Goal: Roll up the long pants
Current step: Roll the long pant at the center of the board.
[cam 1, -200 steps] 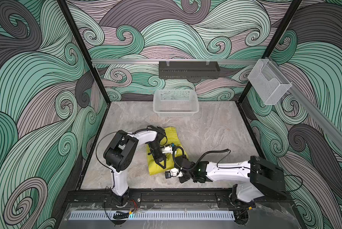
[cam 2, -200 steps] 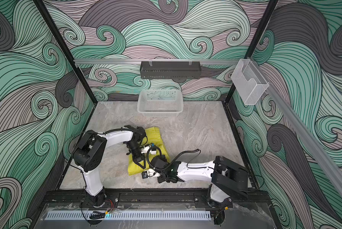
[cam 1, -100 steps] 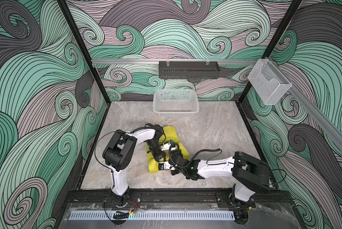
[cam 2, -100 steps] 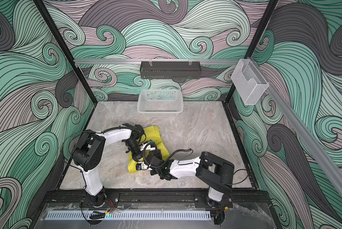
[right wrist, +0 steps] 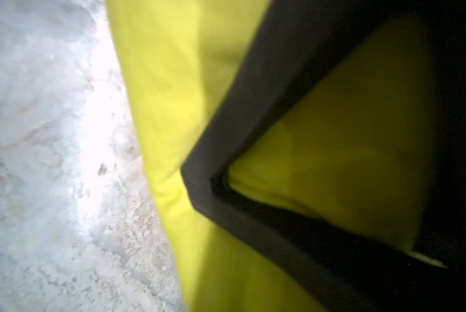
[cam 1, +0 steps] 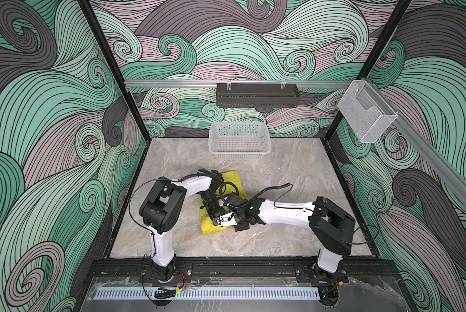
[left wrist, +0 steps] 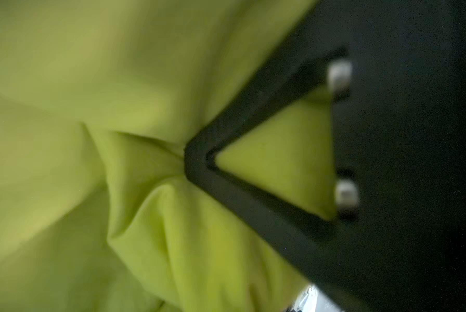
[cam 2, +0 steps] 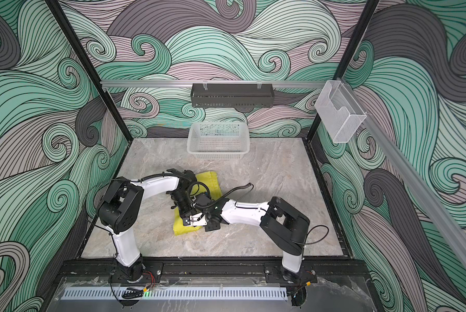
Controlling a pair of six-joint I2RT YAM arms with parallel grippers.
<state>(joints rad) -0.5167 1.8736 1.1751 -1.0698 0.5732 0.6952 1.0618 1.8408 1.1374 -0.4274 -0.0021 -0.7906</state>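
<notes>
the left claw [left wrist: 186,159] is clenched, its tips meeting on a pucker of the pants [left wrist: 64,108], with cloth gathered into creases at the pinch. the right claw [right wrist: 184,175] is clenched too, tips together at a folded edge of the pants, just beside bare table [right wrist: 37,162]; whether cloth is caught between them cannot be told. in both top views the two claws sit close together over the near part of the pants [cam 1: 209,229] [cam 2: 182,228]. the pants lie as a folded yellow-green bundle left of the table's middle. a white basket [cam 1: 240,156] stands at the middle of the far edge, well apart from the pants.
</notes>
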